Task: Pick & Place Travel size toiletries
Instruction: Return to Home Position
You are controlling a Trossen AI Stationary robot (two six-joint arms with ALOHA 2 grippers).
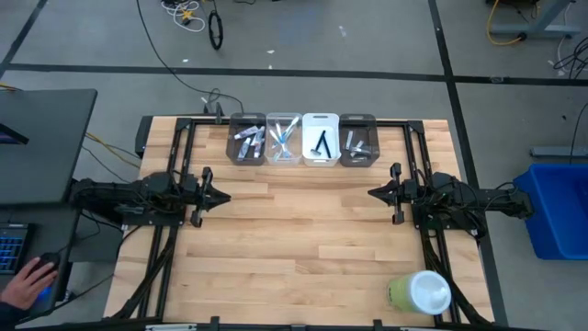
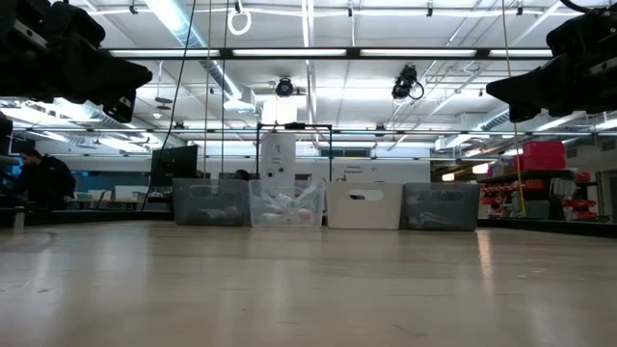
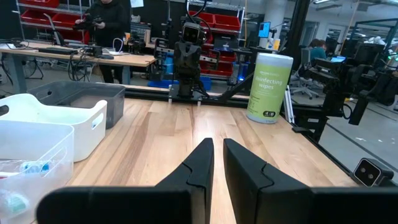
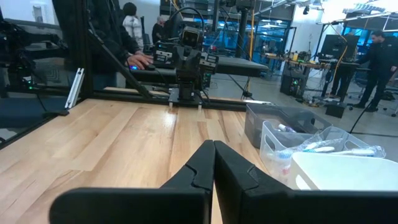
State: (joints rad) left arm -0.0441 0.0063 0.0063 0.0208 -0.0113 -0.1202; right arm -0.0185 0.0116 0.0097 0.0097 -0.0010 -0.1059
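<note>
While both arms hover over the wooden table [image 1: 294, 257] in the high view, the travel size toiletries [image 1: 283, 140] lie sorted in four bins lined up at its far edge: the left black bin [image 1: 246, 140], the transparent bin [image 1: 284, 158], the white bin [image 1: 321, 119] and the right black bin [image 1: 358, 119]. The left gripper [image 1: 220, 195] and the right gripper [image 1: 372, 193] point at each other across the bare middle, well apart from the bins. A green-and-white round container [image 1: 421, 292] stands near the right front corner. A person's hand [image 1: 23, 280] rests off the table beside the left arm.

Seen from the low view, the four bins stand side by side far back, the white bin [image 2: 364, 205] between the transparent bin [image 2: 285, 204] and a dark one, with dark arm parts high in both upper corners.

Through the left wrist view, the left gripper [image 3: 216, 144] has its fingers parted by only a thin slit and holds nothing; the container [image 3: 268, 87] stands ahead.

Through the right wrist view, the right gripper [image 4: 213, 144] has its fingers pressed together, empty; toothbrushes [image 4: 336, 149] show in the transparent bin.
</note>
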